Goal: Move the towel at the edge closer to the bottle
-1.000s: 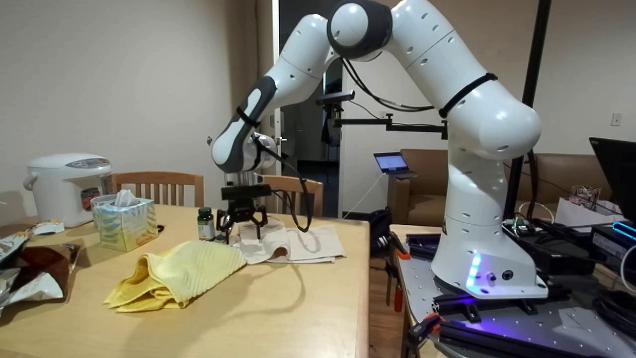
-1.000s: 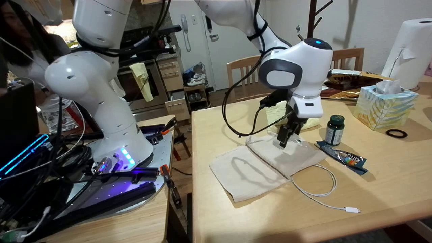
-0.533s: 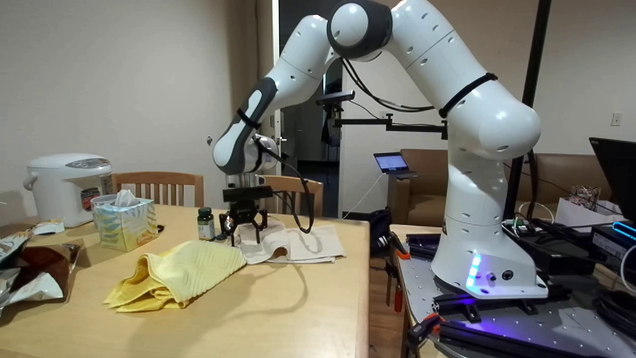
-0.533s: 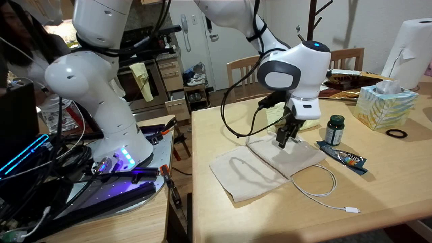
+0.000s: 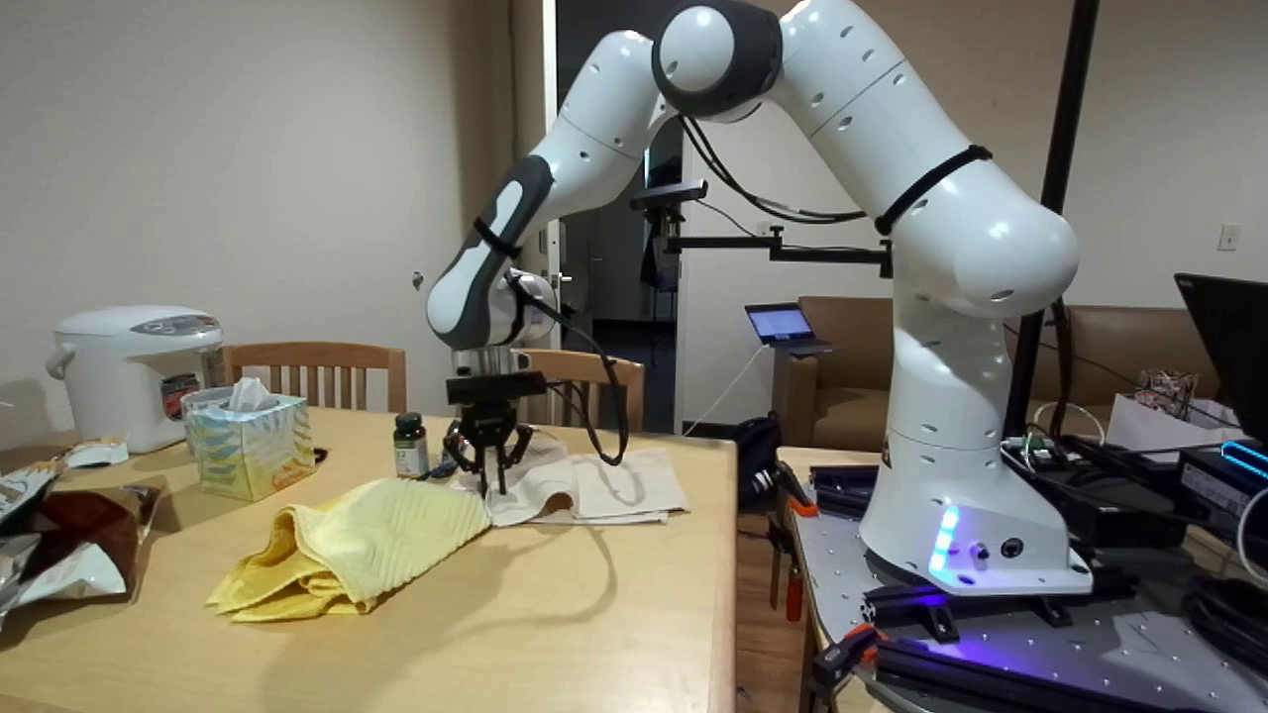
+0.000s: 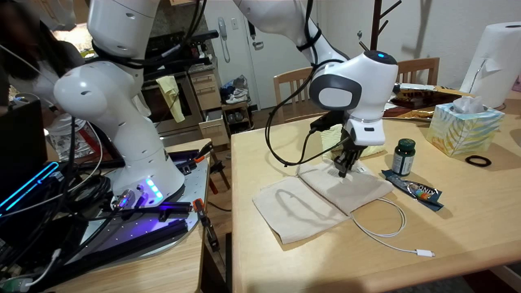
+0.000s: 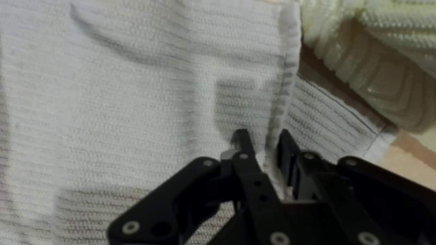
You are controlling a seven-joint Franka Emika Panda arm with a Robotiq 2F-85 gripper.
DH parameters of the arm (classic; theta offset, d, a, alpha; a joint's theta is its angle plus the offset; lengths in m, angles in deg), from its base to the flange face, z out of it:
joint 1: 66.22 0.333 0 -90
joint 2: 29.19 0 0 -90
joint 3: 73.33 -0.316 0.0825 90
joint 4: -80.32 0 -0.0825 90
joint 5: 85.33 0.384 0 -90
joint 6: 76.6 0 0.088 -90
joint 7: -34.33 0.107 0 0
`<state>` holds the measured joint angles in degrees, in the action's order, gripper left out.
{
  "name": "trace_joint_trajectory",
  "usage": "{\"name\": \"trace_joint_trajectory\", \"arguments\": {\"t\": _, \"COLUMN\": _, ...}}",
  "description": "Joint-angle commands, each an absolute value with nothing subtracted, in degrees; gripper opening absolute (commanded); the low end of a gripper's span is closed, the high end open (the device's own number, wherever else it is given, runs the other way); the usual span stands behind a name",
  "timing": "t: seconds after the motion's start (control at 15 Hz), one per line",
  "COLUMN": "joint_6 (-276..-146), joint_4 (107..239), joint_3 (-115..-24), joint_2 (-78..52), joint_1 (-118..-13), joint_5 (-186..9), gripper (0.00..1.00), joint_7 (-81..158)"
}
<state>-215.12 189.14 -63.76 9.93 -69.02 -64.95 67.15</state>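
Above the white base [image 5: 976,465], where a light strip [image 5: 944,540] glows blue, the arm [image 5: 857,89] is glossy white with dark grey panels [image 5: 761,54], black straps [image 5: 929,188] and black cables [image 5: 622,411]. Well apart from the base, the black gripper [image 7: 264,143] has angular links [image 7: 160,200] with round, pale screws [image 7: 131,227].

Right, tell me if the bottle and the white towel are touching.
Apart: an exterior view shows a strip of table between the bottle and the nearest edge of the white towel.
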Motion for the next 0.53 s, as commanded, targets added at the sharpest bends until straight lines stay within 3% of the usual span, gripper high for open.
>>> {"name": "trace_joint_trajectory", "arguments": {"t": 0.0, "joint_6": -216.09, "joint_4": 190.76, "joint_3": -64.47, "joint_2": 8.79, "joint_1": -69.64, "joint_5": -65.29, "gripper": 0.01, "joint_7": 66.11}}
{"name": "trace_joint_trajectory", "arguments": {"t": 0.47, "joint_6": -217.63, "joint_4": 190.68, "joint_3": -64.67, "joint_2": 8.32, "joint_1": -69.39, "joint_5": -65.64, "gripper": 0.01, "joint_7": 64.91}}
